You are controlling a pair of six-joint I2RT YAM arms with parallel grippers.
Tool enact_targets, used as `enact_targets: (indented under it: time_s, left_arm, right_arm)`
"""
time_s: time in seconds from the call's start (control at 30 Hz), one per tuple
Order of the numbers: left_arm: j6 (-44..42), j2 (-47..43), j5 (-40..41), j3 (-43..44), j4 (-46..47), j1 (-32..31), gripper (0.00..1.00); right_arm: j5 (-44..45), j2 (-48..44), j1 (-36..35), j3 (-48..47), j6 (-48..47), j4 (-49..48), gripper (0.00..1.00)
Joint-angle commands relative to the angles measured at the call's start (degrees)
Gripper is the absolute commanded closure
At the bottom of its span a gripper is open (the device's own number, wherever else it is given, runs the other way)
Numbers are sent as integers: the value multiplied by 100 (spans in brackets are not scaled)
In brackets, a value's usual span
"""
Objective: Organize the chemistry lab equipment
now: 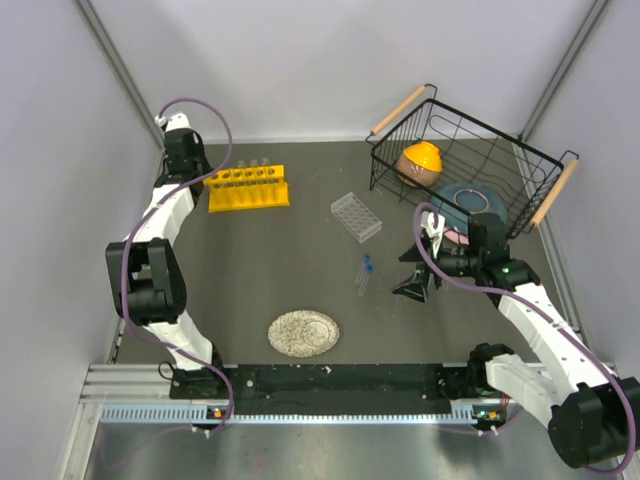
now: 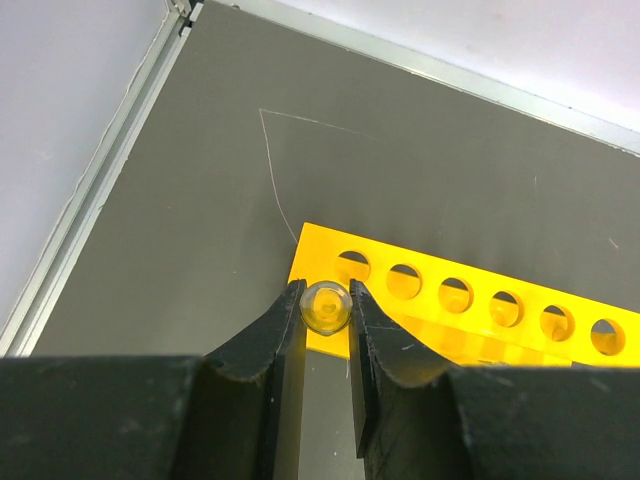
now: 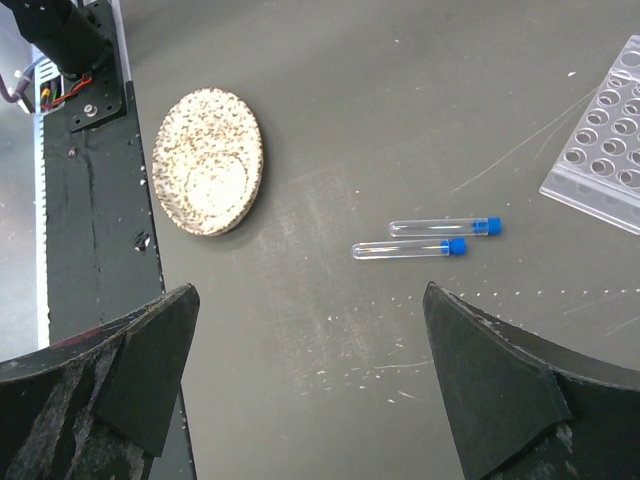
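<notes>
Left wrist view: a glass test tube [image 2: 325, 305] is pinched by the left gripper [image 2: 326, 293] just short of the end hole of the yellow rack [image 2: 520, 300], near the table's far left corner. If lowered misaligned, it could be cracked on the rim. The right gripper [image 3: 310, 300] is spread.

The left arm [image 1: 165, 215] is stretching to the far left, its left claw [image 2: 326, 292] pinching a test tube [image 2: 325, 310], while the right arm [image 1: 540, 315] is reaching mid-right, its right claw [image 3: 308, 300] gaping wide and pointing only slightly down.
</notes>
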State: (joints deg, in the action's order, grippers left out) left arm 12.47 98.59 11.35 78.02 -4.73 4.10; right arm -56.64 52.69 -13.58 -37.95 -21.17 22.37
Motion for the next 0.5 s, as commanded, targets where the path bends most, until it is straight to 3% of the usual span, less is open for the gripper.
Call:
enact_targets:
  time_s: [0.0, 0.47]
  left_arm:
    - [-51, 12, -81, 222, 148, 38, 95]
    - [-183, 459, -370, 108, 69, 47, 92]
  right_arm:
    - [-93, 22, 40, -248, -168, -84, 5]
    - [-66, 31, 49, -239, -186, -66, 5]
